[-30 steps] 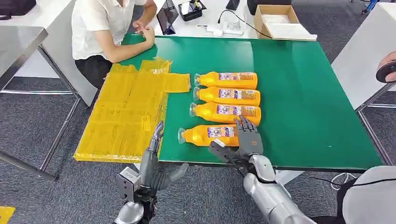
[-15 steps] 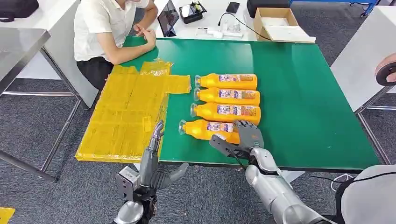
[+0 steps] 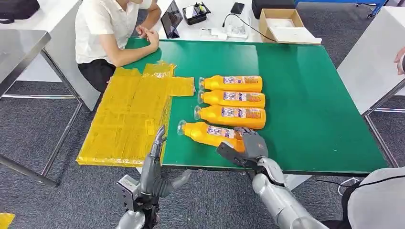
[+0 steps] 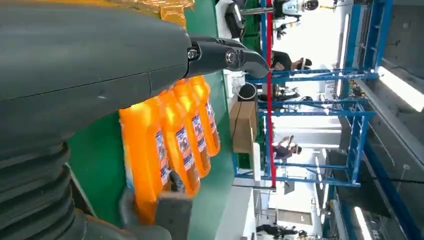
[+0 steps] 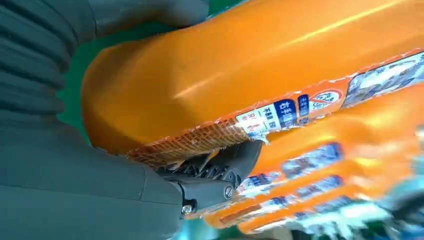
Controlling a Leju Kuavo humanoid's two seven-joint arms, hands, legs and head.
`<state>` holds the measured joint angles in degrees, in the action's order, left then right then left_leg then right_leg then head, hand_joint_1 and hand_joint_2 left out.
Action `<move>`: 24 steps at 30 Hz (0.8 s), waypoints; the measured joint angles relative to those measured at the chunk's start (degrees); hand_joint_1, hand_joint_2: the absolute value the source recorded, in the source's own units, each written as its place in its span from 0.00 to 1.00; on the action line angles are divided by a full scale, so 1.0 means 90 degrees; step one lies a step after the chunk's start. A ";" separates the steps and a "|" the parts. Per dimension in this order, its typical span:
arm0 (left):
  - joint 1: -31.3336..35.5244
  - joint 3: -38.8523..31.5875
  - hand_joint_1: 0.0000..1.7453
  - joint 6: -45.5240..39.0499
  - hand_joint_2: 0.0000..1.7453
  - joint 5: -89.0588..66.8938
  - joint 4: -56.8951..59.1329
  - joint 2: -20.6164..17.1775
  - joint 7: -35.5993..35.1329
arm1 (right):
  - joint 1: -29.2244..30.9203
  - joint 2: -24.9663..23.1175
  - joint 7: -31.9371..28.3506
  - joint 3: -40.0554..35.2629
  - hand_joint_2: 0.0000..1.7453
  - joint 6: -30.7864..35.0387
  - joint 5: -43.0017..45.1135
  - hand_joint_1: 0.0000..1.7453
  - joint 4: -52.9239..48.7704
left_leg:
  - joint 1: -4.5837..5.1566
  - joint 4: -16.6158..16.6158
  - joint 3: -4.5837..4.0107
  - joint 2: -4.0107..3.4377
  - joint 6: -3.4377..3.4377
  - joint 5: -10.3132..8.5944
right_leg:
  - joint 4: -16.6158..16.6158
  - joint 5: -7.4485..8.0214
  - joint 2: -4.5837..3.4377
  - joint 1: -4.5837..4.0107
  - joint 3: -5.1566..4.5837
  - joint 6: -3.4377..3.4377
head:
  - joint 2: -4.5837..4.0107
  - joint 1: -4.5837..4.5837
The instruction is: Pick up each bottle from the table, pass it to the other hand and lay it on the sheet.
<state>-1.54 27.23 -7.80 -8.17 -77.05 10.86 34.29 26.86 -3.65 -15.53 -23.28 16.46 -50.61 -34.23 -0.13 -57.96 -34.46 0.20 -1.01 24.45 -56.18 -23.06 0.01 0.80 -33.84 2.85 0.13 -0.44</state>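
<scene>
Now pickup step: right hand (image 3: 248, 145) wraps the bottle (image 3: 210, 133) nearest the surface (image 3: 310, 105) edge, next lift toward the spread, empty left hand (image 3: 155, 174) beside the sheet (image 3: 124, 119).

sheet (image 3: 126, 119) bare, reachable | bottle row (image 3: 231, 99) right of sheet | person's forearm (image 3: 131, 52) nearby
</scene>
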 measured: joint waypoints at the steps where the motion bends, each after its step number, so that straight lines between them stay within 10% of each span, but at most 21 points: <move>1: -0.0020 0.0000 0.00 -0.0005 1.00 0.0046 -0.0017 -0.0002 0.0000 | -0.0142 -0.0017 -0.0128 0.0041 1.00 0.0070 0.0170 1.00 -0.0146 | 0.0000 0.0000 -0.0003 0.0000 0.0000 0.0000 | 0.0000 0.0000 0.0000 0.0000 -0.0002 0.0000 | 0.0000 0.0000; 24: 0.0064 -0.0272 0.00 0.0012 1.00 0.3134 0.0231 0.0085 -0.1448 | -0.1770 -0.0170 -0.1580 0.0646 1.00 0.1301 0.2166 0.98 -0.2771 | 0.0003 0.0000 -0.0077 0.0006 -0.0003 -0.0004 | -0.0002 0.0000 0.0003 0.0003 -0.0067 0.0001 | 0.0000 0.0000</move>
<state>-0.96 24.79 -7.69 20.03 -74.97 11.63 21.26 10.93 -5.18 -29.75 -17.46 28.17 -31.12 -59.17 -0.10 -57.96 -35.15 0.26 -1.03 24.42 -56.20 -23.06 0.03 0.83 -34.44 2.86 0.13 -0.44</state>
